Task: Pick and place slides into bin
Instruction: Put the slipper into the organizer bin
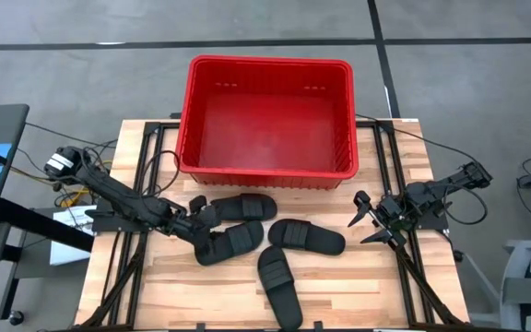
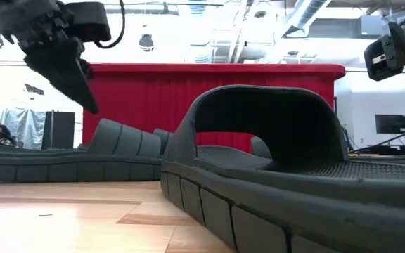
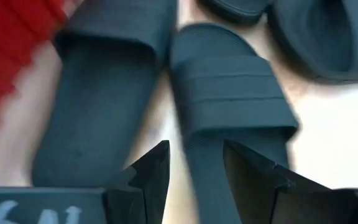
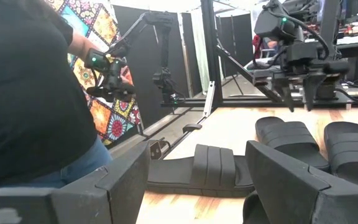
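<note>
Left gripper (image 1: 201, 214) sits low over the table's left-centre, fingers parted to a narrow gap and holding nothing. In the left wrist view its fingertips (image 3: 156, 163) straddle the heel end of one slide (image 3: 232, 99), apart from it. In the high view this slide (image 1: 230, 243) lies just in front of the gripper, angled toward the table's front left.

A second slide (image 1: 239, 207) lies just beside the first, between it and the bin (image 1: 267, 173). The bin is red, stands at the table's back centre and holds no slides.

A third slide (image 1: 306, 236) lies right of centre, near the first two. The fourth slide (image 1: 279, 286) lies at the front centre, pointing toward the bin; in the low view it fills the foreground (image 2: 273, 169).

Right gripper (image 1: 369, 220) hangs over the table's right side, well apart from the slides, fingers spread wide and empty. In the right wrist view a person (image 4: 30, 93) stands beyond the table.
</note>
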